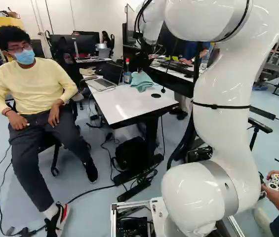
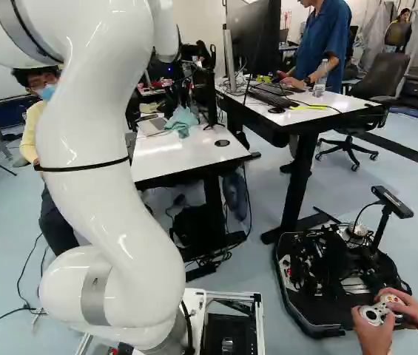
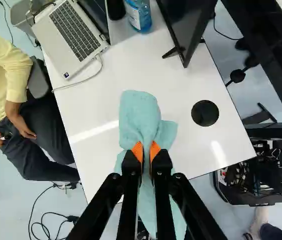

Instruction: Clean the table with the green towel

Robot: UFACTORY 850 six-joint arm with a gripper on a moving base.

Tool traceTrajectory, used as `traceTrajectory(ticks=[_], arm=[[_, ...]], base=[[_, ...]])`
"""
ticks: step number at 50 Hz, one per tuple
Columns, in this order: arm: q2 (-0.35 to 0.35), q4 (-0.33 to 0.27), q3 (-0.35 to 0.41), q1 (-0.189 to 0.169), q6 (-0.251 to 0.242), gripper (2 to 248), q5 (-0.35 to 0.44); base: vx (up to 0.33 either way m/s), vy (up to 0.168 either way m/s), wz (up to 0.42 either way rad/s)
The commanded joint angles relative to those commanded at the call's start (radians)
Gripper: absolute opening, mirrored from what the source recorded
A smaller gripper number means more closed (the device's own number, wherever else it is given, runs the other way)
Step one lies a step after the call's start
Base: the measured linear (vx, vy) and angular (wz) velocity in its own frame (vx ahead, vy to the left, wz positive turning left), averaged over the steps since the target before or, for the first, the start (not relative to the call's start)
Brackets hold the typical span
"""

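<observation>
Open room is being left on the counter [image 3: 93,112] on both sides of the towel [image 3: 138,110], one side being interrupted by a black disc [image 3: 205,113]. Farther in, passage is being blocked by the laptop [image 3: 76,35], its cable [image 3: 83,81], the bottle [image 3: 139,16] and the monitor [image 3: 188,25].

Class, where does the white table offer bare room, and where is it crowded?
Bare tabletop shows between the white cable and the green towel, and between the black round grommet and dark screen. The far end is crowded: laptop, blue bottle, screen.
</observation>
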Motion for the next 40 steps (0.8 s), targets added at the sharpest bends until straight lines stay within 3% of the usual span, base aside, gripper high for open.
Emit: traceTrajectory(ticks=[40], arm=[[0.06, 0.0, 0.073, -0.125, 0.0, 39, 0.0]], base=[[0.0, 0.0, 0.0]])
